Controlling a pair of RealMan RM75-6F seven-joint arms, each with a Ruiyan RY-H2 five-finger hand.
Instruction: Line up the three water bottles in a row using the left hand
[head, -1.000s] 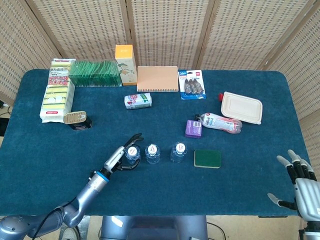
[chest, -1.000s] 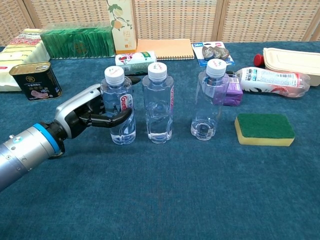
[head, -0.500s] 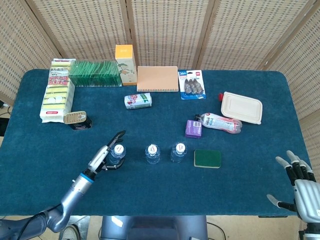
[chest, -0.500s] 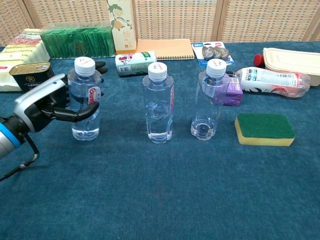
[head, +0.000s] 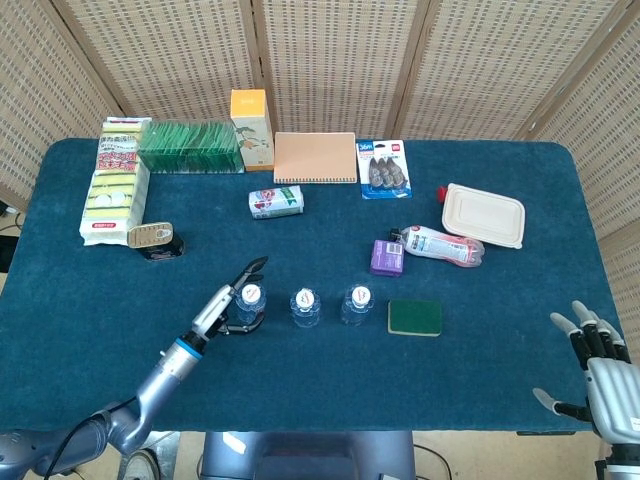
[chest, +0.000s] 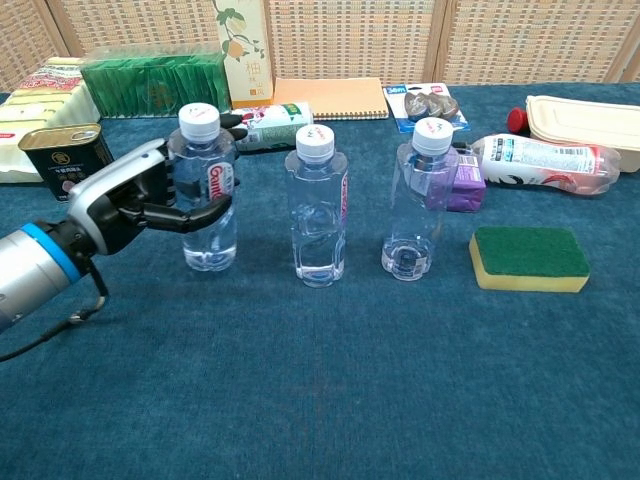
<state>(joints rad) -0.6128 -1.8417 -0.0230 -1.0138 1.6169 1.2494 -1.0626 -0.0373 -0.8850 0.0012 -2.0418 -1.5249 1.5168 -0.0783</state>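
A: From the head view, where is the bottle against the left robot hand (head: 222, 310)?

B: The left bottle (head: 250, 303) stands upright inside that robot hand, whose fingers wrap its body. It sits at the left end of the row, with the middle bottle (head: 304, 307) just to its right and the right bottle (head: 356, 304) beyond that. All three long axes are vertical.

A: And the right robot hand (head: 598, 361)?

B: Well apart at the near right corner, fingers spread, holding nothing. The left one is plainly nearer.

A: The chest view?

B: The left robot hand (chest: 140, 195) comes in from the left and grips the left bottle (chest: 205, 190) around its middle. That bottle looks slightly farther back than the middle bottle (chest: 318, 208) and the right bottle (chest: 415, 200), so I judge it needs a small pull toward the near edge.

A: Surface and room?

B: The desk (chest: 330, 390) has blue cloth, flat and bare in front. Behind lie a tin (chest: 70, 160), a small carton (chest: 275, 125) and a notebook (chest: 330, 97); a sponge (chest: 528, 257) lies right of the row.
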